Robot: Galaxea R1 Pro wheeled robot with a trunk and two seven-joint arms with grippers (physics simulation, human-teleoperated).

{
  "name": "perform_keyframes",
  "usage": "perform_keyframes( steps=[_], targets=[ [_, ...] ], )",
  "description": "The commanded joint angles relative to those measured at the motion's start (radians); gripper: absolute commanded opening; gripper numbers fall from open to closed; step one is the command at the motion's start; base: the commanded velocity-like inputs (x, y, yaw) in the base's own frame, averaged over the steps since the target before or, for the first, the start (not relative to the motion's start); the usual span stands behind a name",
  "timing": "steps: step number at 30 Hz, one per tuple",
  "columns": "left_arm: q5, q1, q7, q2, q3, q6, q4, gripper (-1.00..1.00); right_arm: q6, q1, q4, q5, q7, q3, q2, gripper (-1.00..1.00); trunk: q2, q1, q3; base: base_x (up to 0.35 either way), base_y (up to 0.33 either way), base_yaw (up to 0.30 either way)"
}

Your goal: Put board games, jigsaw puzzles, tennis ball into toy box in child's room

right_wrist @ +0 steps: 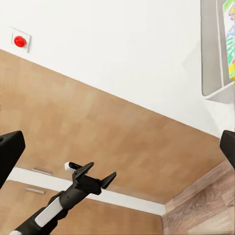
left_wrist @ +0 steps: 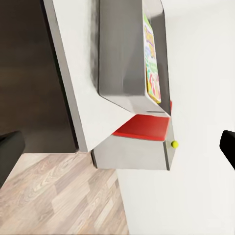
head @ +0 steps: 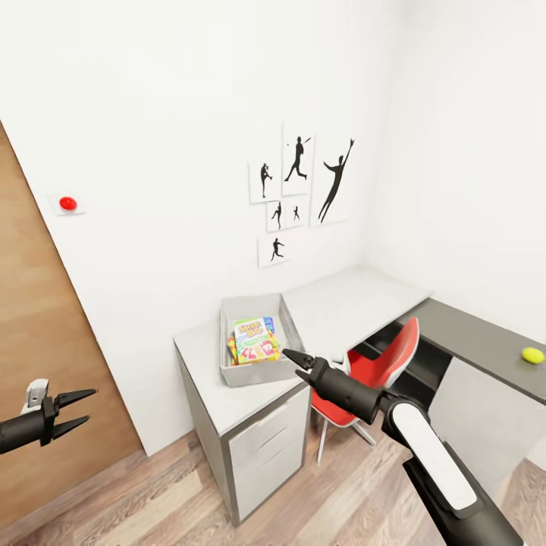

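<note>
The grey toy box point(head: 230, 374) stands on the white table point(head: 341, 311) near its left end. Printed board games point(head: 255, 339) lie inside it, the Skip-Bo box on top; their edges also show in the box point(left_wrist: 127, 58) from the left wrist and in the box point(right_wrist: 214, 49) from the right wrist. The tennis ball point(head: 532, 355) rests on the table's dark right wing, and is a small dot point(left_wrist: 174, 144) in the left wrist view. My right gripper point(head: 296, 358) hovers open just in front of the toy box, holding nothing. My left gripper point(head: 76, 410) hangs open and empty far left, by the door. The jigsaw puzzles and the bed are out of view.
A red chair point(head: 379, 368) is tucked under the table between its two wings. White drawers point(head: 269, 447) face me below the toy box. A wooden door point(head: 45, 364) fills the left side, with a red button point(head: 68, 203) on the wall beside it. Wood floor lies in front.
</note>
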Motion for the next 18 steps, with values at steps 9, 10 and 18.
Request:
perform_keyframes(
  steps=[9,10,18],
  targets=[
    [0.008,-0.001,-0.004,0.009,-0.007,0.005,0.001,1.00,-0.002,0.010,0.006,-0.009,-0.005,0.001,0.005,1.00,-0.003,0.000,-0.002,-0.138,0.041,-0.029],
    [0.008,-0.001,-0.004,0.009,-0.007,0.005,0.001,1.00,-0.002,0.010,0.006,-0.009,-0.005,0.001,0.005,1.00,-0.003,0.000,-0.002,-0.026,0.007,-0.162],
    [0.007,-0.001,-0.004,0.009,-0.007,0.004,0.000,1.00,-0.002,0.010,0.007,-0.009,-0.005,0.001,0.001,1.00,-0.003,0.000,0.001,-0.007,0.002,-0.228]
  ],
)
